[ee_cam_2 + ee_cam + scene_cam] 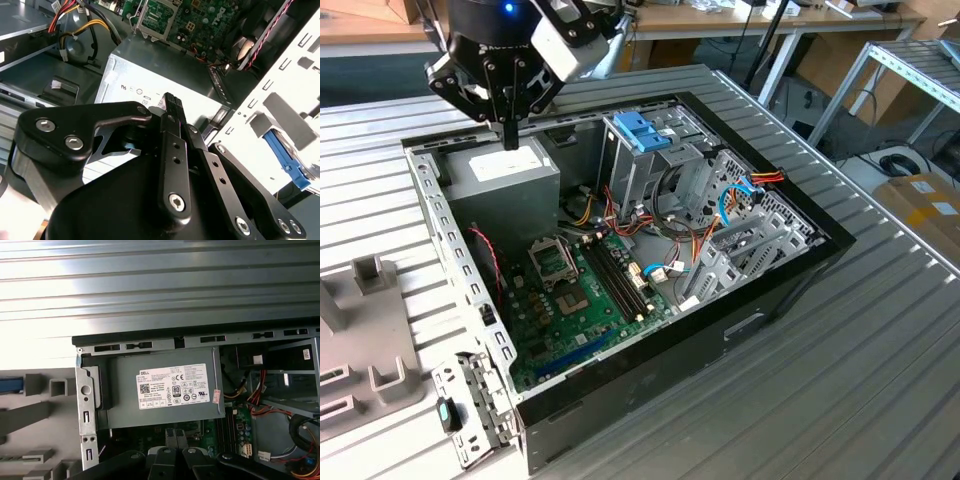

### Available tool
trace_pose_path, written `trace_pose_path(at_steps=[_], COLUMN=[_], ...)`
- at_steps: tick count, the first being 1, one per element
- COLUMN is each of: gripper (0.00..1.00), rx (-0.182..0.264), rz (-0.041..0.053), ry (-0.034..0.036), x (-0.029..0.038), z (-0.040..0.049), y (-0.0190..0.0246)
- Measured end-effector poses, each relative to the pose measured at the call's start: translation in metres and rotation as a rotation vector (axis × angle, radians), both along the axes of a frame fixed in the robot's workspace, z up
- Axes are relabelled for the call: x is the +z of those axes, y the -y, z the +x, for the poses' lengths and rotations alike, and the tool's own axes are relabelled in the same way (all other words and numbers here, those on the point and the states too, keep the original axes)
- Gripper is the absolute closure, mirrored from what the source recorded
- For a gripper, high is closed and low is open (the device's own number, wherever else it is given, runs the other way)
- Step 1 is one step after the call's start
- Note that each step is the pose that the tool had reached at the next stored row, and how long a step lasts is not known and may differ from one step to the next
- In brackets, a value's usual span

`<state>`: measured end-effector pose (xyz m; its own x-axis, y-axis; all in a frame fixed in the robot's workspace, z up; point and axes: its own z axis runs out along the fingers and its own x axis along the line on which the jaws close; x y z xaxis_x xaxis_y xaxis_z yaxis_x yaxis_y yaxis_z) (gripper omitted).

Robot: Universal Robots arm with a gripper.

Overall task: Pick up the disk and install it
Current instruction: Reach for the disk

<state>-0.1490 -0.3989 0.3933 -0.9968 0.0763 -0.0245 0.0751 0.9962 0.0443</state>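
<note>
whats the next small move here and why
Probably move the end effector sideways, off the case and toward the grey fixture beside it. It is shut on nothing and hangs over the grey box with the white label, not over a disk. In the first wrist view, a blue strip on that fixture may be the disk's frame.
</note>
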Motion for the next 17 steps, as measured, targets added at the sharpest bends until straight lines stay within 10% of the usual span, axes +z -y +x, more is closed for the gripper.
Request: trace_pose_path(at_steps=[17], gripper=[0.89], rx=[0.0], rz=[0.0], ry=[0.0], x=[0.0], z=[-0.0112], y=[0.0])
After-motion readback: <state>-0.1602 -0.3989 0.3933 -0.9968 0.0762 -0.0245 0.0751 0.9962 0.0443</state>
